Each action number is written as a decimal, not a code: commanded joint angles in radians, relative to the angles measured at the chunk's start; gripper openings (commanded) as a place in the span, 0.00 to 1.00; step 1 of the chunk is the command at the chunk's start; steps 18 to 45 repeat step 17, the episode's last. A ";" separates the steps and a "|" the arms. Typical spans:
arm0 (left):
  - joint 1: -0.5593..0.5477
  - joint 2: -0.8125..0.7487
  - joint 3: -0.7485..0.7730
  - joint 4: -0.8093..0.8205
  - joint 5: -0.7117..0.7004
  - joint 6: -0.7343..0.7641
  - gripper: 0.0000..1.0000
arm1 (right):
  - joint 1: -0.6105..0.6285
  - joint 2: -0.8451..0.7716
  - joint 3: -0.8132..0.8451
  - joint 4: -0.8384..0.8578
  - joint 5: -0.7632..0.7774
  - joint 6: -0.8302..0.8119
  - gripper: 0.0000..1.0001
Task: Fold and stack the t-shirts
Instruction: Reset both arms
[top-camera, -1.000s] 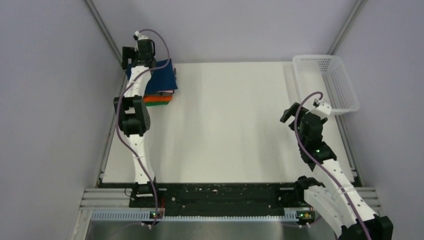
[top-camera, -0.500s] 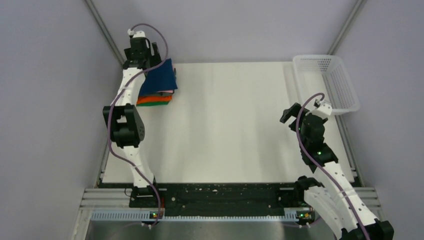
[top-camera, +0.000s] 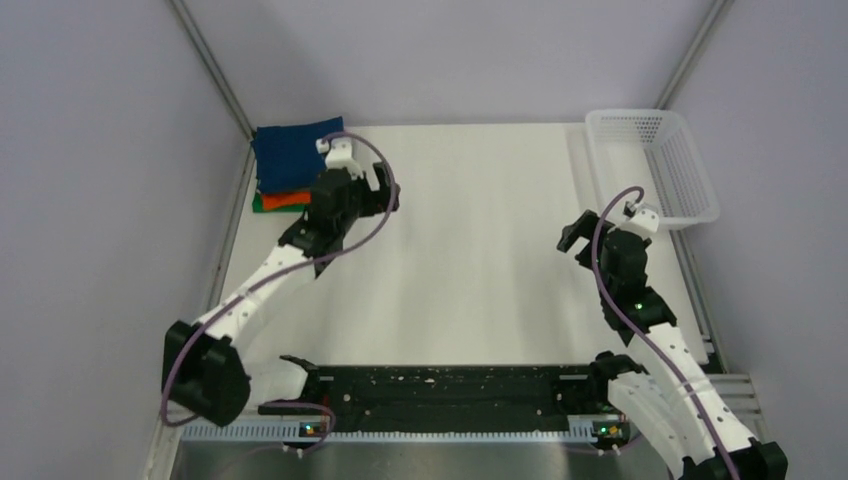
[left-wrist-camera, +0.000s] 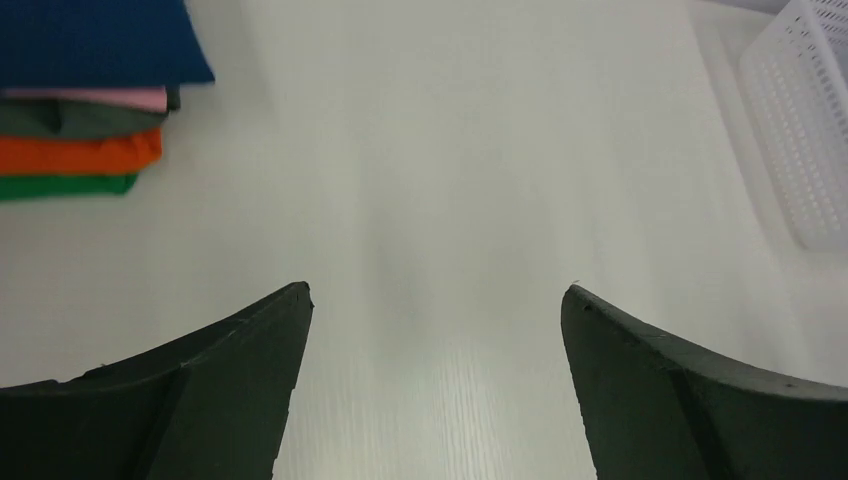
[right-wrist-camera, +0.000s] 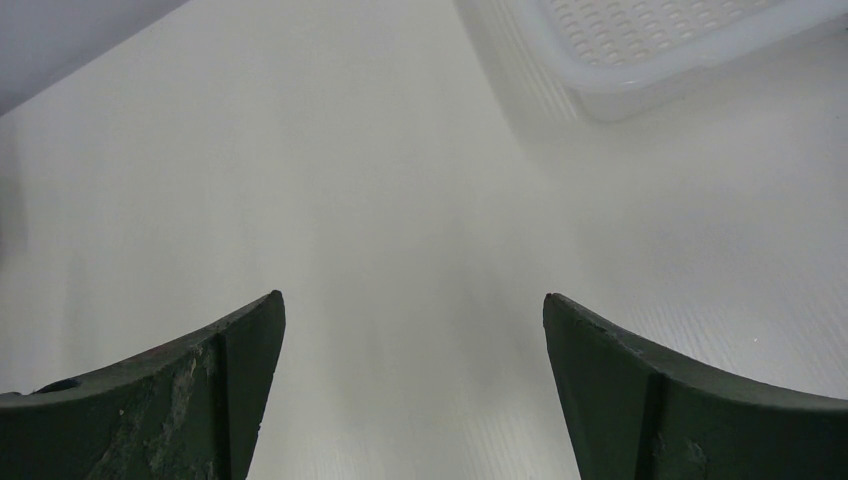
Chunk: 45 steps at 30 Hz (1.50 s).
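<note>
Seemingly finished, with no loose shirt in sight to fold: on one white tabletop (top-camera: 470, 260), one mesh basket (top-camera: 690, 170) at upper right, one stack of five folded t-shirts (top-camera: 287, 160) at upper left, navy over pink, grey, orange, green, then left pincer (left-wrist-camera: 437, 292) and right pincer (right-wrist-camera: 412, 298), both spread wide, gripping nothing.

1. A white desk (top-camera: 480, 260) fills the middle; its surface is matt, with fine lines.
2. Plain grey-lilac walls stand on three sides: back wall (top-camera: 450, 50), left wall (top-camera: 90, 200), right wall (top-camera: 790, 150).
3. A slanted metal bar (top-camera: 210, 70) runs in each far corner.
4. A black strip (top-camera: 450, 385) lies along the near desk edge.
5. The light is soft and even.
</note>
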 joint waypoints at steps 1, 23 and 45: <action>-0.053 -0.142 -0.218 0.022 -0.099 -0.125 0.99 | -0.007 -0.028 0.031 -0.030 0.013 -0.005 0.99; -0.072 -0.592 -0.445 -0.273 -0.529 -0.202 0.99 | -0.007 -0.011 0.012 -0.016 -0.030 -0.012 0.99; -0.072 -0.592 -0.445 -0.273 -0.529 -0.202 0.99 | -0.007 -0.011 0.012 -0.016 -0.030 -0.012 0.99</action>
